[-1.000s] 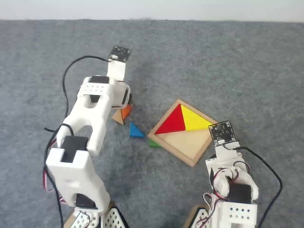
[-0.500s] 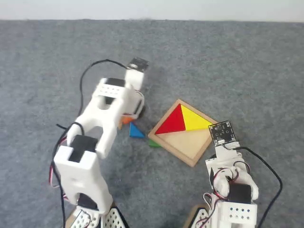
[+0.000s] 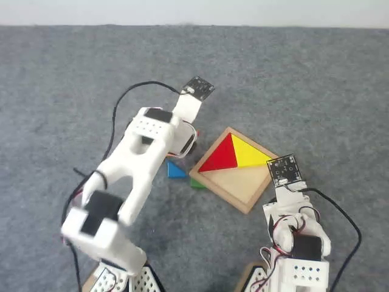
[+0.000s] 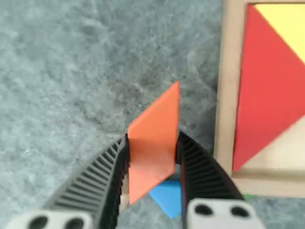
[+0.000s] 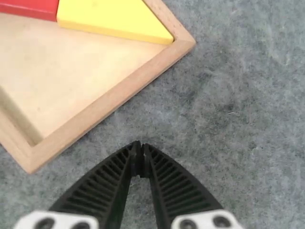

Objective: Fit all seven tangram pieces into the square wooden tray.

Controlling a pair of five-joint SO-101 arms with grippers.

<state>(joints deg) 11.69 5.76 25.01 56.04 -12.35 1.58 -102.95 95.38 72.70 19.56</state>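
the square wooden tray (image 3: 220,193) sat turned like a diamond near the middle of the grey felt-covered worktop (image 3: 316,79). a red triangle piece (image 3: 220,157) and a yellow triangle piece (image 3: 249,153) filled its far half, and the near half was bare wood. open worktop ran wide toward the far edge and the right edge. a small blue triangle piece (image 3: 176,170) and a small green piece (image 3: 197,182) lay on the felt just beside the tray's left corner, the green one touching the rim.

the left wrist view gave what the high view hid under the arm: the left gripper (image 4: 152,138) was clenched on an orange parallelogram piece (image 4: 155,119), held flat above the felt just outside the rim beside the red triangle, with the blue triangle under it. the right wrist view showed the right gripper (image 5: 139,149) with its jaws pressed together on nothing, above felt just off the tray's near-right edge.
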